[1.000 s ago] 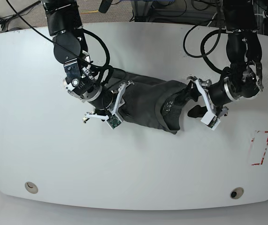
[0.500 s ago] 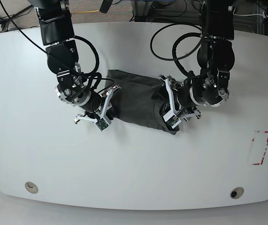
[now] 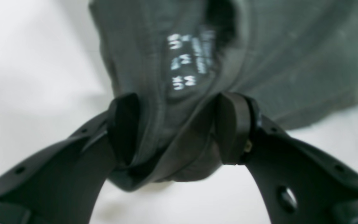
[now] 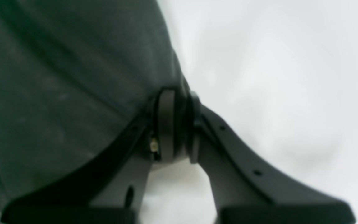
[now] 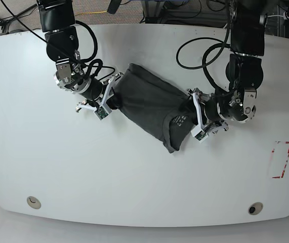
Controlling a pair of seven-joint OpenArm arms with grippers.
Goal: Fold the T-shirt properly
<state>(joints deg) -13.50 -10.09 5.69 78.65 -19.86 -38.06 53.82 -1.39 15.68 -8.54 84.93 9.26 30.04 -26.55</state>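
Observation:
The dark grey T-shirt lies as a folded bundle slanting from upper left to lower right on the white table. At its lower right end my left gripper holds it. In the left wrist view, bunched cloth with white neck print fills the gap of the left gripper. My right gripper is at the bundle's upper left end. In the right wrist view the right gripper has its jaws nearly together on the cloth's edge.
A red-marked rectangle sits near the table's right edge. Two round holes lie near the front edge. Cables hang behind both arms at the back.
The right gripper has closed further and pulled its end of the shirt up and to the left. The left gripper has drifted right. The bundle now lies slanted instead of level.

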